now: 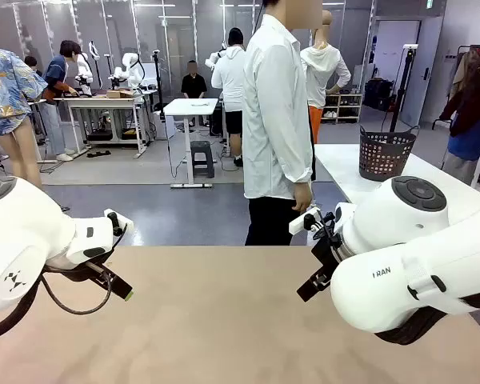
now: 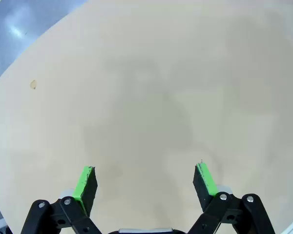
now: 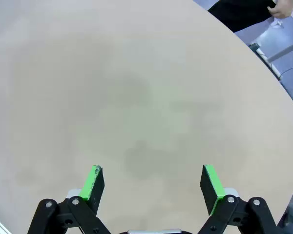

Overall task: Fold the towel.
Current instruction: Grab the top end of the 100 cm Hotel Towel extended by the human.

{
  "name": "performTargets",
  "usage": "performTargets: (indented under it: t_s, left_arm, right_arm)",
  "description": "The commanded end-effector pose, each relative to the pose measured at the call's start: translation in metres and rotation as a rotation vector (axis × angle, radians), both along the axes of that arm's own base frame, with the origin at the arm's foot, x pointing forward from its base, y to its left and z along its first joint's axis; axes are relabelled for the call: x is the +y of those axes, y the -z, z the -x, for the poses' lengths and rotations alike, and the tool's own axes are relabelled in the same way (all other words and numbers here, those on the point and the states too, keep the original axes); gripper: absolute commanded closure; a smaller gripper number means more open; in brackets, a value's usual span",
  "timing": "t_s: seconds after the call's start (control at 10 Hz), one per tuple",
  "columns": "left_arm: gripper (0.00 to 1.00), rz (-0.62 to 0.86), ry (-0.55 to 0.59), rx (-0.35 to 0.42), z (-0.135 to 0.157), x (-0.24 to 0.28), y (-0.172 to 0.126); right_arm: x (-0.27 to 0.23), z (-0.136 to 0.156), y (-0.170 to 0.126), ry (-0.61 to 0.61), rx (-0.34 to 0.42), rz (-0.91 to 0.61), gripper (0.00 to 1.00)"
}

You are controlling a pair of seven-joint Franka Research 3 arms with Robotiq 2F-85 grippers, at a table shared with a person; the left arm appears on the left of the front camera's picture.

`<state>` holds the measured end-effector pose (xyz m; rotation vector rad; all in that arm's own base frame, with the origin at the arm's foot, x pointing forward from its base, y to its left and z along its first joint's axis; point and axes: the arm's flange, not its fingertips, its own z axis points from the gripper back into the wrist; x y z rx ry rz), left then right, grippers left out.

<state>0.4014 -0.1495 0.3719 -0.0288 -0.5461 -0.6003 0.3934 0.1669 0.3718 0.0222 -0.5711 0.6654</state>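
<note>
Fingers spread on left gripper and right gripper above the desk; best to hold off until the towel lies on it.

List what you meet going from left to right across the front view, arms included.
left tool → person in a white shirt at the far side → right tool → dark basket

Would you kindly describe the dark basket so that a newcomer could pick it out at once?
Beyond the far right corner of the tan table stands a white table, to the right of the person in the white shirt. On it sits the basket: dark, lattice-walled, open-topped, unlike the pale surfaces around it.
</note>
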Motion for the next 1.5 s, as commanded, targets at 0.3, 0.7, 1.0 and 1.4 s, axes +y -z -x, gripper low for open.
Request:
performTargets:
  t_s: [0.3,0.7,1.0,1.4]
  left_arm:
    - [0.00,0.000,0.001,0.000,0.000,0.000,0.000]
    - [0.00,0.000,0.001,0.000,0.000,0.000,0.000]
    - [0.00,-0.004,0.077,-0.009,-0.002,-0.004,-0.025]
    - [0.00,0.288,0.074,0.193,-0.001,0.039,-0.136]
  right_arm:
    - [0.000,0.000,0.000,0.000,0.000,0.000,0.00]
    - [0.000,0.000,0.000,0.000,0.000,0.000,0.00]
    - [-0.002,-0.003,-0.026,-0.027,-0.005,-0.023,0.00]
    - [-0.037,-0.011,-0.150,-0.052,0.131,-0.239,0.00]
